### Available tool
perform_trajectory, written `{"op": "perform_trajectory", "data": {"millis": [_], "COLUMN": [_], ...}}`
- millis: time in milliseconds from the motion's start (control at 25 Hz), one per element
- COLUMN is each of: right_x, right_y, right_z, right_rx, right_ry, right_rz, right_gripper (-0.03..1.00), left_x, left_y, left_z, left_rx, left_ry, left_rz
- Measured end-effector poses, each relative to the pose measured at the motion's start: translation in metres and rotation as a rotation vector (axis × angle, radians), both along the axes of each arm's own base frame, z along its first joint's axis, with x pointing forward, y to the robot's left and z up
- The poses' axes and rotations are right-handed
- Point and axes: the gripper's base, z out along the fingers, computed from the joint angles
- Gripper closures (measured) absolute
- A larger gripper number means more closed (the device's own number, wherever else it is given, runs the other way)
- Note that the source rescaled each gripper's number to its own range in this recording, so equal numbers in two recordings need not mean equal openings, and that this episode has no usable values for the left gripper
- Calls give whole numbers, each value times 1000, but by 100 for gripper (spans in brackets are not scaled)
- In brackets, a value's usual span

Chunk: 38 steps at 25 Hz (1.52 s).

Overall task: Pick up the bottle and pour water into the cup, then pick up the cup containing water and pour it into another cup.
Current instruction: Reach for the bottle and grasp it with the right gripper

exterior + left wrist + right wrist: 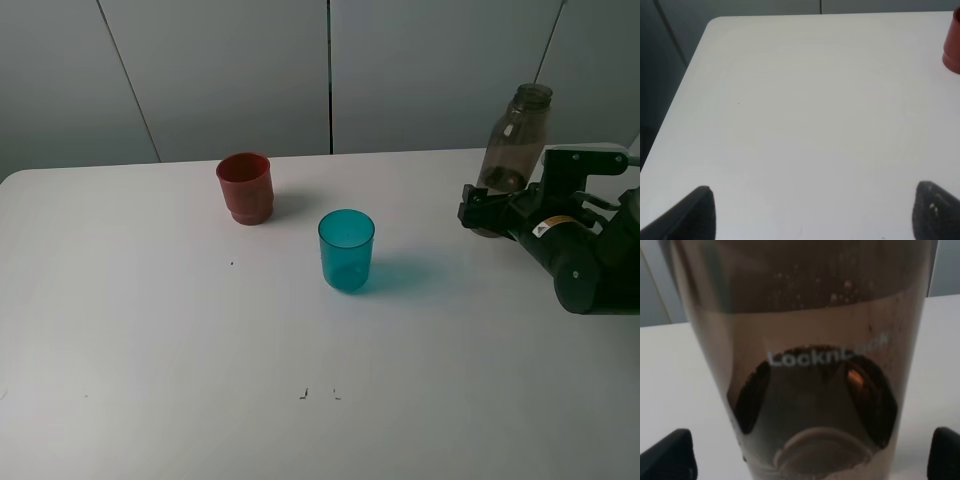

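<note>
On the worktop (150,350) the tumbler (346,250) stands upright near the middle. The cup (245,188) stands behind the tumbler and to its left in the high view, apart from it. The bottle (515,140) stands upright well to the tumbler's right and farther back, near the rear edge. The right end effector (487,208) lies right of the tumbler, one finger on each side of the bottle's base, a gap at both.
</note>
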Motion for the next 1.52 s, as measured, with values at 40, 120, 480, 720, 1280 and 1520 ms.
{"op": "perform_trajectory", "data": {"millis": [40, 120, 480, 720, 1280, 1520], "right_x": [2, 6, 17, 22, 33, 35], "right_y": [0, 2, 1, 1, 3, 3], "right_z": [0, -2, -11, -7, -1, 0], "right_rx": [-2, -4, -24, -37, -39, -55], "right_ry": [-6, -10, -17, -53, -98, -104], "right_rz": [1, 6, -14, -15, -15, -10], "right_gripper": [-3, -3, -3, -3, -3, -3], "left_x": [0, 0, 0, 0, 0, 0], "left_y": [0, 0, 0, 0, 0, 0], "left_z": [0, 0, 0, 0, 0, 0], "left_rx": [0, 0, 0, 0, 2, 2], "left_ry": [0, 0, 0, 0, 0, 0], "left_rz": [0, 0, 0, 0, -1, -1]}}
